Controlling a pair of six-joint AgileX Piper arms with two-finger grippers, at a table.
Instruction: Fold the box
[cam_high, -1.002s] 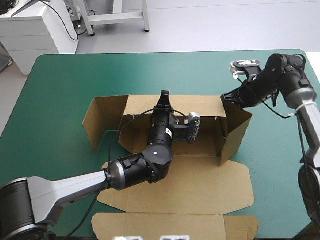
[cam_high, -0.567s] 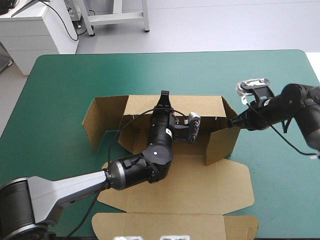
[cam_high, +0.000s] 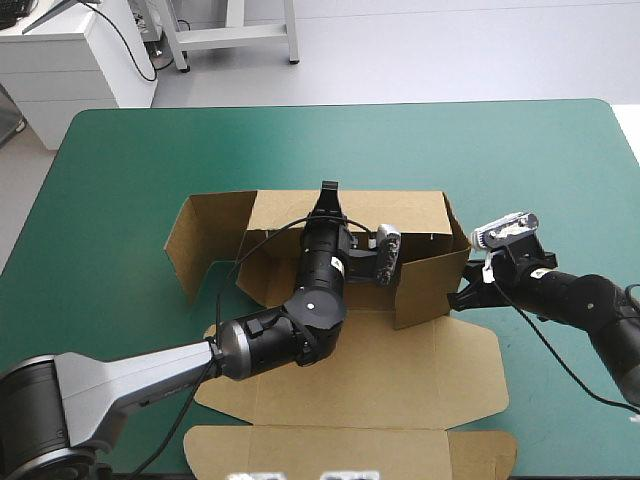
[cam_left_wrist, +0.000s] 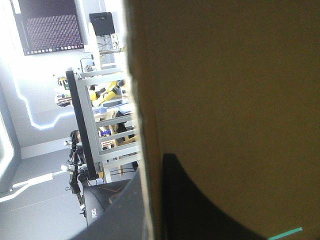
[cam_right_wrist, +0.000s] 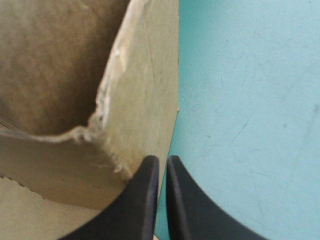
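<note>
The brown box (cam_high: 350, 375) lies open mid-table with its back wall (cam_high: 285, 213) raised. My left gripper (cam_high: 328, 192) is shut on the top edge of that wall. In the left wrist view the board (cam_left_wrist: 225, 75) fills the space ahead, and the left gripper (cam_left_wrist: 150, 170) pinches its edge. The right side flap (cam_high: 430, 275) stands swung inward across the box's right end. My right gripper (cam_high: 457, 299) is at the flap's lower outer corner. In the right wrist view the right gripper (cam_right_wrist: 162, 167) is all but shut beside the flap, with nothing between its fingers.
The left side flap (cam_high: 200, 240) stands upright, angled outward. The lid panel (cam_high: 350, 450) lies flat at the table's near edge. Bare teal-green cover (cam_high: 540, 170) stretches to the right and behind the box, and it also shows beside the flap (cam_right_wrist: 250, 100).
My right gripper has travelled from the far right corner toward the near side, swinging the right flap inward from splayed out to across the box's end. The left arm has stayed still.
</note>
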